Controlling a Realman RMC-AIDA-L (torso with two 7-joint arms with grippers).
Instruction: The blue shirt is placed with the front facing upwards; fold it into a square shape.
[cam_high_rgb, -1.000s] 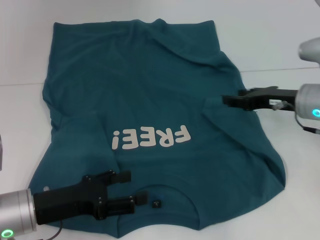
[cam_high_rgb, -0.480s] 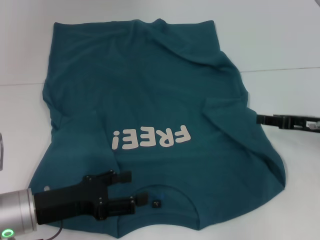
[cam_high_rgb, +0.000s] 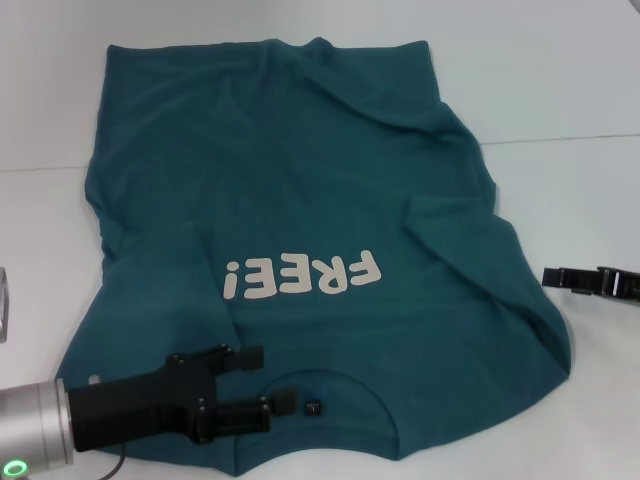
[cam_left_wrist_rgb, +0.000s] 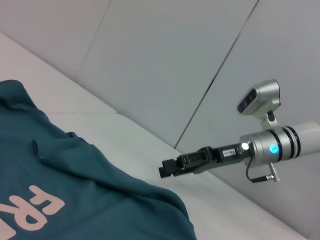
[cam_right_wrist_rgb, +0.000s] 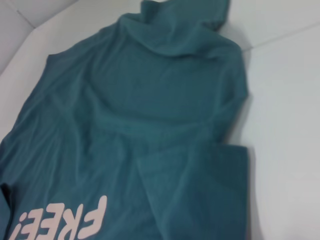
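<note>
Left claw (cam_high_rgb: 250, 385) is hovering at the lower left of the head frame, over the shirt's collar end, fingers apart with nothing between them. Right claw (cam_high_rgb: 556, 277) is showing at the right edge of the head frame, just off the shirt's side, over bare desk; from these views I cannot tell whether its fingers are apart or together. In the left wrist frame the right claw (cam_left_wrist_rgb: 167, 169) is reaching in from the right, above the desk.

Blue shirt (cam_high_rgb: 300, 250) is lying face up across the middle of the desk (cam_high_rgb: 560, 120), collar toward the bottom of the frame, hem toward the top, "FREE!" lettering (cam_high_rgb: 303, 276) reading upside down to me. Sleeve on the right side of the frame is lying folded in over the body; the right wrist frame is showing that flap at lower centre. Cloth is rumpled near the hem and along the right side.

Judgement: fabric is looking soft, light and limp, so it will be sagging and dragging rather than holding shape. Best holds are seeming to be edges and corners, the shoulder seam near the left claw, the hem corner, pinching a single layer edge.

Desk is white, smooth and matte, with a seam running across the upper half of the frame. Pale panelled wall (cam_left_wrist_rgb: 150, 60) is standing behind it.
</note>
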